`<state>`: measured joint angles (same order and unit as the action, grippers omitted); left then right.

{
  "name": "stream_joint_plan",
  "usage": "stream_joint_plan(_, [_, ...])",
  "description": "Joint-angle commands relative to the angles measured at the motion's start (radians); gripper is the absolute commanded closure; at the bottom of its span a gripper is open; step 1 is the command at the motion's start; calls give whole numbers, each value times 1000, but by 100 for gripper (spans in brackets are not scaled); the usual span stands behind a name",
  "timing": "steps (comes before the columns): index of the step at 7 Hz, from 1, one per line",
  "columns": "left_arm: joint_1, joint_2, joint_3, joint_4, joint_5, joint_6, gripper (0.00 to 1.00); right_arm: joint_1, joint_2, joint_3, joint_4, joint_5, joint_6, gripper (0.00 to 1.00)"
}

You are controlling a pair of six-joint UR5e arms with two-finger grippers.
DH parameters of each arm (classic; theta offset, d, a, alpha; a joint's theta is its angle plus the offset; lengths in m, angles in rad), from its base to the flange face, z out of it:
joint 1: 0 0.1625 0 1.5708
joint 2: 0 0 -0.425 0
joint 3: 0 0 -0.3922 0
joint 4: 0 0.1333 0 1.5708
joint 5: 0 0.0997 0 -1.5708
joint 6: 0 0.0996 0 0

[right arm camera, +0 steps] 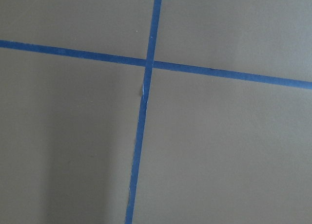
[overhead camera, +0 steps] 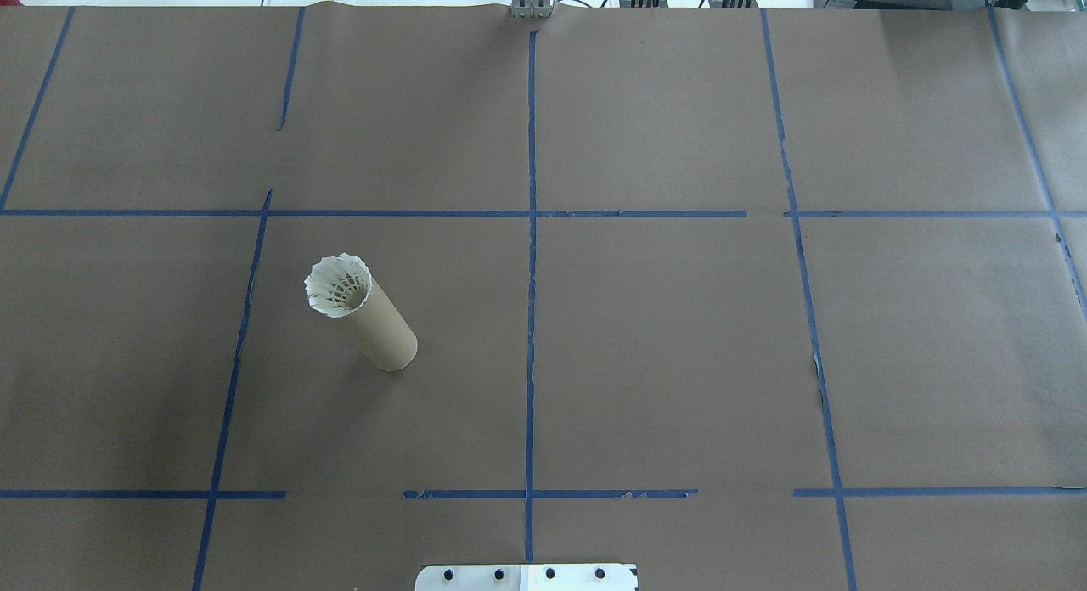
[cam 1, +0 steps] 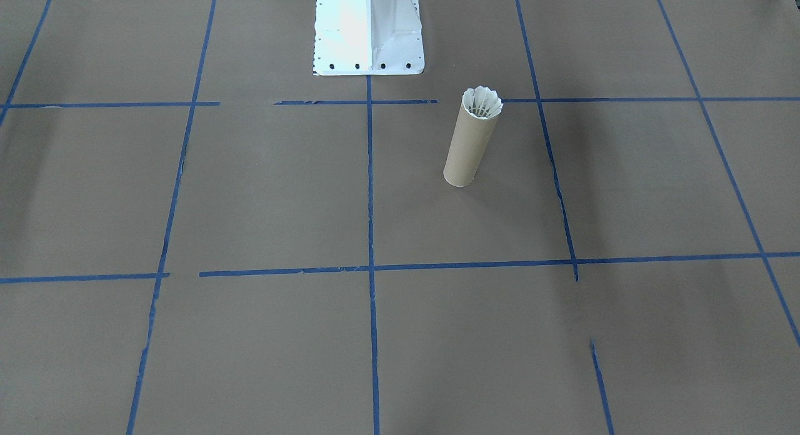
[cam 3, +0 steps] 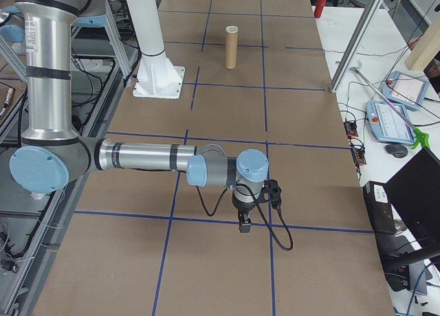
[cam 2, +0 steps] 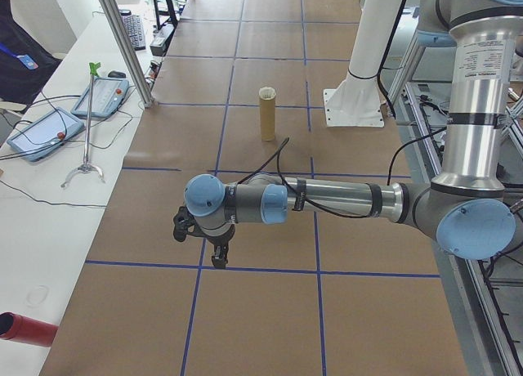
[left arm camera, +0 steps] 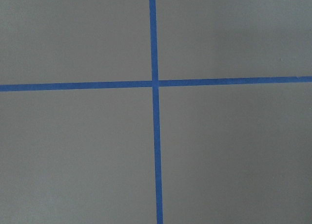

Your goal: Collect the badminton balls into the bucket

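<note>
I logged the bucket [overhead camera: 374,323] standing upright on the brown-papered desk [overhead camera: 679,336], on the robot's left half, inside one square of the blue tape grid [overhead camera: 532,260]. The badminton ball [overhead camera: 338,284] sat in the bucket's open top, cork end down inside the tube, its white feather skirt flaring at and slightly over the rim. The front-facing view showed the same: bucket [cam 1: 470,145] upright, feather skirt [cam 1: 482,102] in its mouth, just in front of the white pedestal base [cam 1: 369,32] and off to the robot's left of it.

Both arms were parked well away from the bucket, out of the overhead and front-facing views. From the left end of the desk I saw the left gripper [cam 2: 219,260] pointing down over a tape line, far from the bucket [cam 2: 267,113]. From the right end, the right gripper [cam 3: 244,224] likewise hung pointing down near a tape crossing, with the bucket [cam 3: 232,47] at the far end. Each gripper appeared only in a side view, so I could not tell whether either was spread or pressed together. Neither carried anything I could make out. Both wrist cameras showed only bare paper and a tape crossing [left arm camera: 155,83].
</note>
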<state>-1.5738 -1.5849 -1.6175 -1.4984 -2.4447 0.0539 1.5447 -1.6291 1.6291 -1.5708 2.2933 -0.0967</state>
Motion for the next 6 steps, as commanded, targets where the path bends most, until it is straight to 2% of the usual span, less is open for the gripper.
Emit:
stream_joint_plan(1, [0,-7,1,-3,1,0,0,0,0,0,0,0,-1,0])
stream_joint_plan(3, [-14,0,-16,-5,3,7,0,0,0,0,0,0,0,0])
stream_joint_plan(4, [-15,-6,-12,-5,28,12,0,0,0,0,0,0,0,0])
stream_joint_plan(6, [-15,-12,-15,-5,39,7,0,0,0,0,0,0,0,0])
